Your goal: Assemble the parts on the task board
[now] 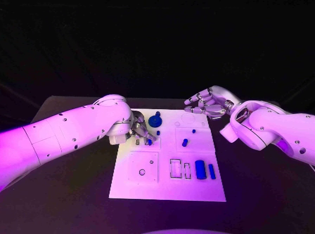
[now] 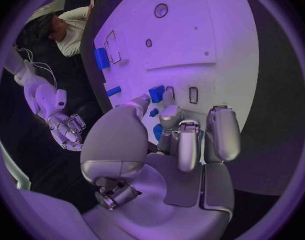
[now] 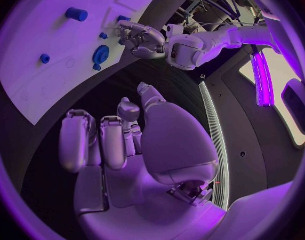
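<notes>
The white task board (image 1: pixel 168 185) lies in the middle of the table. My left hand (image 1: pixel 135 129) reaches over its far left part. Thumb and a finger are about to pinch a small blue part (image 2: pixel 155 93) beside the slots there; the same part (image 1: pixel 149 142) peeks out below the fingers. A round blue gear-like part (image 1: pixel 155 119) sits beside that hand. Two tiny blue parts (image 1: pixel 185 142) lie mid-board, and two blue blocks (image 1: pixel 200 169) lie at the near right. My right hand (image 1: pixel 206 105) hovers over the board's far right edge, loosely curled and holding nothing.
Empty rectangular slots (image 1: pixel 176 167) and round holes (image 1: pixel 142 172) mark the near half of the board. Black table (image 1: pixel 66 195) surrounds the board on all sides. My left forearm (image 1: pixel 66 134) crosses the table's left side.
</notes>
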You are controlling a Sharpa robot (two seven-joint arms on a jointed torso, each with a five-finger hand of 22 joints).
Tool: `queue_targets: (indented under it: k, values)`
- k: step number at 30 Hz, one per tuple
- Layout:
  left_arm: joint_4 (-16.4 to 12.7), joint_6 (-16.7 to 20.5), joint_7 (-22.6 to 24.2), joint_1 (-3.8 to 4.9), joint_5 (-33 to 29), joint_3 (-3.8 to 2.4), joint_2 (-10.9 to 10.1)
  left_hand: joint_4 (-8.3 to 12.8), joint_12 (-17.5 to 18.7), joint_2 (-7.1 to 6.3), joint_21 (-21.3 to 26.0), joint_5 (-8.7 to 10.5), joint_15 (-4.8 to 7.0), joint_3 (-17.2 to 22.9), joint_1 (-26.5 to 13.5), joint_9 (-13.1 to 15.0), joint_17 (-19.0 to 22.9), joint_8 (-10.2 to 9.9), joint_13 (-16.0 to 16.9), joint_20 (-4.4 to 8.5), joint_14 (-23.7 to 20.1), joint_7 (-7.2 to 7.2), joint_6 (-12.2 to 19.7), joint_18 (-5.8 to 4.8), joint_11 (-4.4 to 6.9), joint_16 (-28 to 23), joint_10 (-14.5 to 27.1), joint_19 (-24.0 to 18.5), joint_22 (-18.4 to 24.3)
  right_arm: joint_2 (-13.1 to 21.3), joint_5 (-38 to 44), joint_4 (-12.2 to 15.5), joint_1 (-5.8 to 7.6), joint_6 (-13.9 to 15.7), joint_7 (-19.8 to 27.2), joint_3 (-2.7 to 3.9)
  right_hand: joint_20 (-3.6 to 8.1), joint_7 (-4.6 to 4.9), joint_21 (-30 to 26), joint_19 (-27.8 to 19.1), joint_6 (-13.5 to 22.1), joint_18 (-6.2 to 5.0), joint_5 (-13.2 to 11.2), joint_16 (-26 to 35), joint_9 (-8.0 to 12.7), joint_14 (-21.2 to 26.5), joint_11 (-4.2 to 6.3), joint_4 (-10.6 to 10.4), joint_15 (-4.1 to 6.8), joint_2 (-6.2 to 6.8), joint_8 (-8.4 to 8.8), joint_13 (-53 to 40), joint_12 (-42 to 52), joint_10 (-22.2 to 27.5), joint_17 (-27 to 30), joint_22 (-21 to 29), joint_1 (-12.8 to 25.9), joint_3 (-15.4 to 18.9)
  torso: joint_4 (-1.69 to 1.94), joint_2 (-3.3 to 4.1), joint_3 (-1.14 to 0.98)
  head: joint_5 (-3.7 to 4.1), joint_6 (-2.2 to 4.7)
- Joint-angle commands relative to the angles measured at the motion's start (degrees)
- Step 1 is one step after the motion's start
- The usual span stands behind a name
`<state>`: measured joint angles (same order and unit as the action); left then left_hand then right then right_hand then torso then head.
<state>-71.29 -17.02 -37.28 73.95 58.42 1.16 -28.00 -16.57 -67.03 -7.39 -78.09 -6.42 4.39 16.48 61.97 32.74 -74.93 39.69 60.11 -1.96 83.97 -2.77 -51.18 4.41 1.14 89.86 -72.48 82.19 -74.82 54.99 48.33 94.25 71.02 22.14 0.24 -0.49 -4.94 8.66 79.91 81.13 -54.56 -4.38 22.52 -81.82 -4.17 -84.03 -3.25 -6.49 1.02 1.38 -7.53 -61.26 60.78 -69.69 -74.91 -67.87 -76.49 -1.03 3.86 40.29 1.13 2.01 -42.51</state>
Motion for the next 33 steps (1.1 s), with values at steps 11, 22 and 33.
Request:
queue_targets:
  k: [11,22,33]
  values:
    - [0.11,-1.23,-0.01,-0.06,-0.6,0.07,0.23,1.05,-0.35,1.43,-0.5,0.08,0.47,3.12,3.64,1.04,-15.07,0.77,0.25,0.39,6.03,0.49,0.2,-0.73,0.43,0.14,-0.32,0.49,-0.49,-0.18,0.26,-0.16,-0.08,-1.24,0.26,-0.03,0.21,-0.17,-0.31,-0.19,0.2,0.04,0.43,0.25,0.07,-3.32,-0.11,-0.27,0.14,-0.08,-0.2,-0.03,0.03,0.14,-1.9,0.18,-0.36,0.02,0.04,-0.01,-0.02,0.01,-0.45]
    - [-0.31,-2.2,1.2,-0.07,-1.41,0.06,-0.15,8.59,1.24,1.26,-0.15,-0.01,0.63,17.8,10.82,4.04,-15.07,2.02,-1.05,0.65,6.03,0.38,2.5,-0.69,0.65,0.14,0.11,0.18,-0.7,-0.3,0.26,-0.35,-0.11,-1.73,0.19,-0.06,0.21,-0.18,-0.33,-0.2,0.12,0.03,0.52,0.3,0.06,-3.3,-0.1,-0.35,0.14,-0.2,-0.26,-0.05,0.08,0.1,-1.83,0.21,-0.32,-0.03,0.01,-0.04,-0.01,0.0,-0.73]
    - [-2.43,1.78,0.81,-0.06,-0.27,-0.04,-2.51,10.04,0.85,0.58,-0.28,0.09,0.55,21.95,9.83,5.36,-15.07,2.67,-0.66,0.54,6.03,0.37,2.81,-0.73,0.49,0.14,-0.46,0.3,-1.13,-0.43,0.09,-0.62,-0.15,-1.84,0.3,-0.1,0.22,-0.19,-0.4,-0.26,0.07,0.0,0.69,0.4,0.05,-3.28,-0.1,-0.61,0.15,-0.32,-0.32,0.07,0.01,0.14,-1.7,0.36,-0.1,-0.02,0.19,-0.05,-0.06,0.04,-0.69]
